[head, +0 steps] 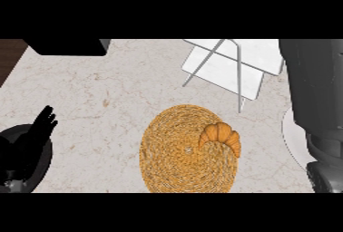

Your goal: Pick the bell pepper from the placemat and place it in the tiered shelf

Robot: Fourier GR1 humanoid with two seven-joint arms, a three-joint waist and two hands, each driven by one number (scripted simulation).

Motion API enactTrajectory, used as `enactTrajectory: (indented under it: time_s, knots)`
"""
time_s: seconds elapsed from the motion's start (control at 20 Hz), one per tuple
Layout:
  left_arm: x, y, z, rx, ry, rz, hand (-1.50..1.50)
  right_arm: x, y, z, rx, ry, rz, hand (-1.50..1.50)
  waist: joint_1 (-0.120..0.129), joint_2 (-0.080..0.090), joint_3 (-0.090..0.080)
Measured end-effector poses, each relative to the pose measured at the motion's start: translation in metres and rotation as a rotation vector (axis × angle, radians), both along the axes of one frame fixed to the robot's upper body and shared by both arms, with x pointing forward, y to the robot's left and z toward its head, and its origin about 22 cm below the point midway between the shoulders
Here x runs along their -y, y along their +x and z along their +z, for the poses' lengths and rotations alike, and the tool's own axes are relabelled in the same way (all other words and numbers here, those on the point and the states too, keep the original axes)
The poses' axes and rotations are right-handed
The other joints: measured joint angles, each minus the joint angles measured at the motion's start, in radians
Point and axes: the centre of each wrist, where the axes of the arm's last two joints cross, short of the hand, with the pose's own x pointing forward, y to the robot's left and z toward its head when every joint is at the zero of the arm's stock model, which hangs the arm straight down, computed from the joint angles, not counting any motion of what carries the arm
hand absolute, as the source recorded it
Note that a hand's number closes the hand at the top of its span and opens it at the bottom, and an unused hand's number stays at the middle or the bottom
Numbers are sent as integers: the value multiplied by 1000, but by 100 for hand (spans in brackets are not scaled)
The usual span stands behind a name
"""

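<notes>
A round woven placemat (181, 154) lies on the marble counter at centre front. On its right part rests an orange-brown croissant (222, 136); no bell pepper shows anywhere. The white tiered shelf (258, 59) with thin grey metal rods stands at the back right. My left hand (41, 124) rests open at the left edge, fingers up, far from the placemat. My right forearm (315, 90) runs up the right edge beside the shelf, and its hand is out of the picture.
A black box (67, 46) sits at the back left, with dark wood beyond the counter's corner. A white plate's rim (289, 136) peeks out from behind my right forearm. Bare marble lies between the placemat and my left hand.
</notes>
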Motion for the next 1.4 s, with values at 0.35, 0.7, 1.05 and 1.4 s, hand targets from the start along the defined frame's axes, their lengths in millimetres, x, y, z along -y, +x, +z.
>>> enactTrajectory:
  time_s: [0.35,0.7,1.05,1.4]
  knots:
    - [1,3,0,-5,-3,7,0,16,8,-17,4,4,26,-150,-4,-2,0]
    - [2,7,-3,-6,-4,6,0,26,4,-10,106,163,56,-150,-8,1,1]
    - [-5,7,2,-11,-2,18,0,41,-16,2,210,361,96,-150,-13,-1,2]
    - [-13,4,-3,-13,-1,31,0,69,-73,43,373,460,122,-150,-27,-6,1]
